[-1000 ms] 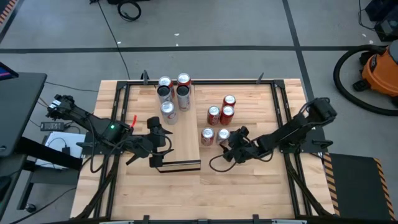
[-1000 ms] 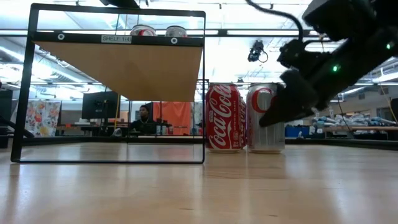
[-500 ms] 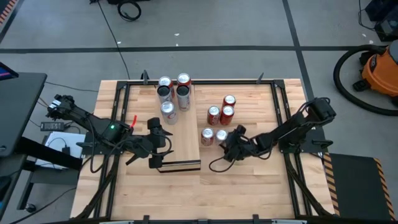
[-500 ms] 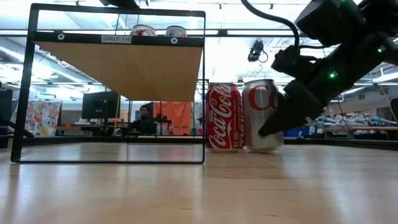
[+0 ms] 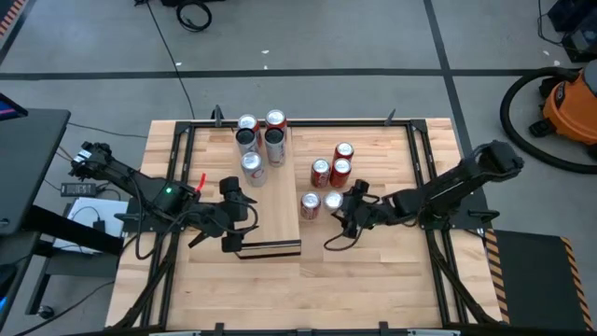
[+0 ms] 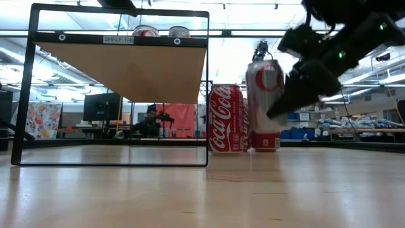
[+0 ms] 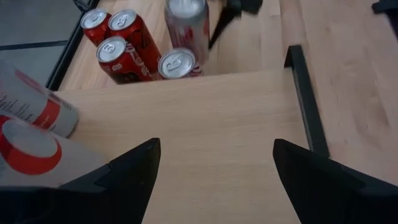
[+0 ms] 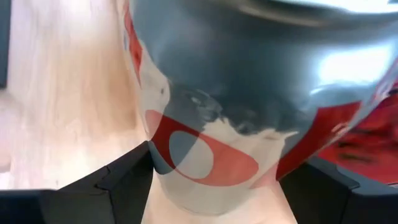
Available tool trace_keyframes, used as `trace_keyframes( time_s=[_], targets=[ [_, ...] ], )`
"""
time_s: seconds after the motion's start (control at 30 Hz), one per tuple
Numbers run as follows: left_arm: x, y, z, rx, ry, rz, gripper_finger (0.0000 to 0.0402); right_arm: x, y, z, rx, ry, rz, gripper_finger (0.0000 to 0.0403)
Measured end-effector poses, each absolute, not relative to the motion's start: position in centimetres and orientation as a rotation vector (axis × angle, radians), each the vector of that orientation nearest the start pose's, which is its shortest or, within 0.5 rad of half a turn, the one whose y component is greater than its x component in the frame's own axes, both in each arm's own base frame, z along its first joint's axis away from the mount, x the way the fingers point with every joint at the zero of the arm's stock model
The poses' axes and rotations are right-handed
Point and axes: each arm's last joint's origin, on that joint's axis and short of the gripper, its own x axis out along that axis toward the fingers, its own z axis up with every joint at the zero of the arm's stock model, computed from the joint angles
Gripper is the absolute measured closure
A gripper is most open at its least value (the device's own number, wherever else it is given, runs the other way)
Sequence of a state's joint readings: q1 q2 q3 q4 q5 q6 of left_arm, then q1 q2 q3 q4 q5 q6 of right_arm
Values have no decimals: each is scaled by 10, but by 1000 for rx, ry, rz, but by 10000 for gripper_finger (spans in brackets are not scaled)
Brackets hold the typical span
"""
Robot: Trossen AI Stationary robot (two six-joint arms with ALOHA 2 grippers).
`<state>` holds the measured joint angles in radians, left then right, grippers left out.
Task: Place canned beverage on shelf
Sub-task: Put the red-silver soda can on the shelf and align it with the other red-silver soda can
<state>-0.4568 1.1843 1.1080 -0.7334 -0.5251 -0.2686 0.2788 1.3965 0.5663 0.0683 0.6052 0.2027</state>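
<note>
The right gripper (image 6: 288,88), fingers clamped on a silver Coca-Cola can (image 6: 262,104), holds it clear of the bench (image 6: 253,190), probably bound for the shelf (image 5: 277,222), above which the left gripper (image 7: 214,168) hovers, fingers wide.

Silver can (image 6: 264,104) upright, off table, beside red can (image 6: 226,119), shelf (image 5: 273,212) nearby

Overhead ceiling strips light my workspace evenly and brightly; in the low view they flare white behind the shelf (image 6: 120,63), leaving its underside in shade. My right gripper (image 6: 297,95) shows motion blur there. In my right wrist view the silver can (image 8: 249,93) fills the frame, out of focus, with broad glare on its metal. Tabletop shadows are soft.
</note>
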Motion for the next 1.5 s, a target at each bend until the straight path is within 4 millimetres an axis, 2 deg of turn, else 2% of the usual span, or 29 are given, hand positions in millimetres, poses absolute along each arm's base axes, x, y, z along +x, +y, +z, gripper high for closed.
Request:
trace_keyframes(
  time_s=[0.17,0.33,0.43,0.63,0.83,1.03,1.1,1.3,1.5],
  targets=[
    [205,-87,316,111,853,129,79,240,40,194,-98,539,-374,92],
    [195,-83,314,75,948,186,79,245,29,230,-88,437,-327,92],
    [193,-81,313,104,965,216,79,258,23,247,-122,408,-296,92],
    [191,-73,316,232,849,466,79,300,12,269,-190,394,-223,92],
    [190,-71,314,244,843,502,79,340,-11,273,-219,417,-134,92],
    [179,-68,282,246,811,505,79,369,-35,266,-192,436,-91,92],
    [171,-64,278,239,797,509,79,376,-40,264,-180,446,-77,92],
    [148,-51,283,141,680,499,79,390,-47,256,-152,468,-57,92],
    [133,-43,282,62,592,479,79,394,-48,253,-152,472,-58,80]
  ],
)
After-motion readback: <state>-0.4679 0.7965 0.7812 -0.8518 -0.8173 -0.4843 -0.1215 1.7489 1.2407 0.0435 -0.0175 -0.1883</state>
